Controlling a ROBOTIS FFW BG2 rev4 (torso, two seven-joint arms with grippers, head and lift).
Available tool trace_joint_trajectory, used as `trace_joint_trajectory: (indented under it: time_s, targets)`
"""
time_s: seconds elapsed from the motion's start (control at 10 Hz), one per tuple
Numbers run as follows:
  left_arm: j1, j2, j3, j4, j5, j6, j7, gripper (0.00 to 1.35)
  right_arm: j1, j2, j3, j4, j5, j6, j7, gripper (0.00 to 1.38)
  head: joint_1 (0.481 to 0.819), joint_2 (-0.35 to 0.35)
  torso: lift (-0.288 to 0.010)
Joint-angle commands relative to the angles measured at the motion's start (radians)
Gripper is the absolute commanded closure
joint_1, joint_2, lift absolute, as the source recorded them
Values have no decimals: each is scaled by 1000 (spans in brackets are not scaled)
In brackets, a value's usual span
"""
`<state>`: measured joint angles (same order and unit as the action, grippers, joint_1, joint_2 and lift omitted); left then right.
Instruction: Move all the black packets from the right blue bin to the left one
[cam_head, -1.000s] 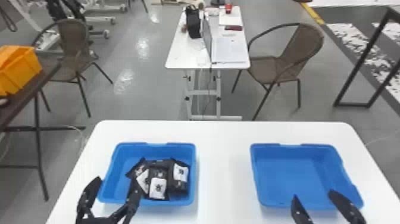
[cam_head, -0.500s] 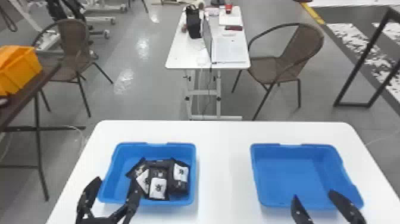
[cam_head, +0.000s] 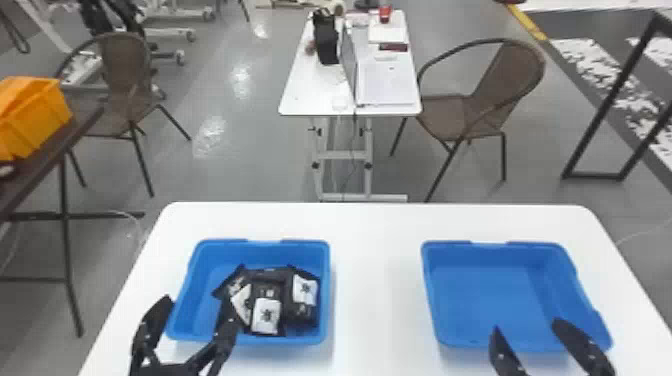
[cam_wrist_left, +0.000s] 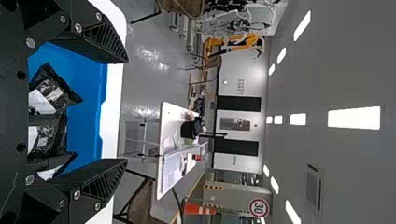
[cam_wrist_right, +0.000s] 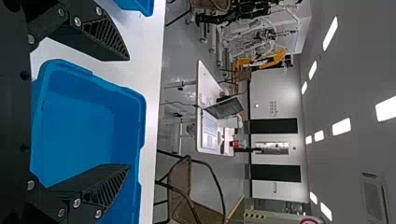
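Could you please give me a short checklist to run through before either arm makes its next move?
1. Black packets inside the left bin: ok, piled together.
2. Right bin free of packets: ok, none visible in it.
3. Left gripper open and holding nothing: ok.
4. Right gripper open and holding nothing: ok.
5. Both bins standing on the white table: ok.
6. Exact packet count: cannot tell, they overlap.

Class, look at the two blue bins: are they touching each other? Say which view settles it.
Apart. The head view settles it: bare white table shows between the left bin and the right bin.
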<state>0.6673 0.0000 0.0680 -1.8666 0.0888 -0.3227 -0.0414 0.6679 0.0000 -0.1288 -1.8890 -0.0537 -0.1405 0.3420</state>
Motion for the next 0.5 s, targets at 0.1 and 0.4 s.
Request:
trace_joint_trajectory:
  time_s: [0.1,0.4]
  targets:
    - [0,-3,-1,1,3,-4,0,298,2,1,0,-2,0,4,0,226,695,55,0]
    - [0,-3,-1,1,0,-7,0,298,2,1,0,-4,0,7,0,226,695,55,0]
